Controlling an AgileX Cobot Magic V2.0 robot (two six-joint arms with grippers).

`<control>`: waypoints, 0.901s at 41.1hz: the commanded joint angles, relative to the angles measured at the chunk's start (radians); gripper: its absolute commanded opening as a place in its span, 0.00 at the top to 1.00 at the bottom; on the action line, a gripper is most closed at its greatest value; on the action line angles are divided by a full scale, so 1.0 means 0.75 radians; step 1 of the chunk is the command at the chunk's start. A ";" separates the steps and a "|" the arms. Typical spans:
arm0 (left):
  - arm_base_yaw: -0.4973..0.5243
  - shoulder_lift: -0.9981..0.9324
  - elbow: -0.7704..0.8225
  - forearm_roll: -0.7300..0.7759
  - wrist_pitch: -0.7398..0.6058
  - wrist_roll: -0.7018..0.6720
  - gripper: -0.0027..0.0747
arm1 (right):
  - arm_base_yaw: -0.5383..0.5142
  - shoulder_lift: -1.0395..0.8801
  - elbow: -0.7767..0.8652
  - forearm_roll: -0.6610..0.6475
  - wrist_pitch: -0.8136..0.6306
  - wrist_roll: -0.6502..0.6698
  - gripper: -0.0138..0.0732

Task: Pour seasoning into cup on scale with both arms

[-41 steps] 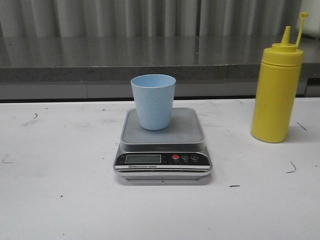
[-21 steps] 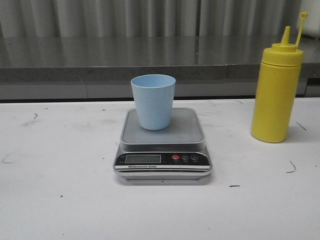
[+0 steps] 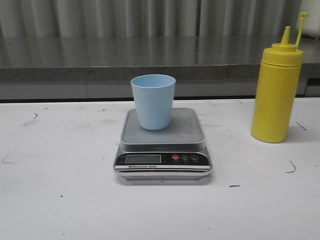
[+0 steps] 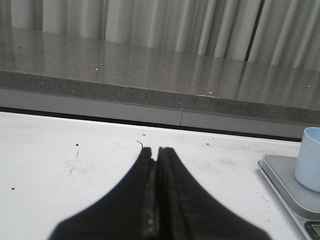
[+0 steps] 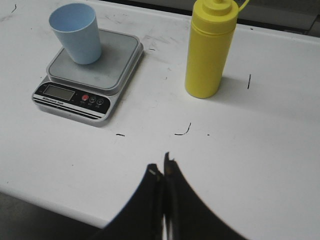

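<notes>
The pale blue cup (image 3: 153, 101) stands upright on the steel platform of the silver-grey scale (image 3: 163, 145) in the middle of the white table. The tall yellow seasoning bottle (image 3: 276, 93) stands upright to the right of the scale, its nozzle uncovered and its cap strap sticking up. Neither arm shows in the front view. My left gripper (image 4: 157, 149) is shut and empty, low over the table to the left of the scale (image 4: 287, 182) and cup (image 4: 310, 159). My right gripper (image 5: 160, 164) is shut and empty, near the table's front edge, short of the bottle (image 5: 208, 49), cup (image 5: 75, 32) and scale (image 5: 90, 75).
A grey stone ledge (image 3: 150, 60) runs along the back of the table, with pale curtains behind it. The white table top (image 3: 60, 165) has small dark scuff marks. Its front edge (image 5: 45, 197) shows in the right wrist view.
</notes>
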 commanded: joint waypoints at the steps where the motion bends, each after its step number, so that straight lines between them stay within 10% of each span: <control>1: -0.001 -0.024 0.032 0.050 -0.125 -0.049 0.99 | 0.003 0.011 -0.030 -0.008 -0.083 -0.015 0.92; 37: 0.001 -0.024 0.032 0.058 -0.129 0.003 0.99 | 0.003 0.011 -0.030 -0.008 -0.083 -0.015 0.92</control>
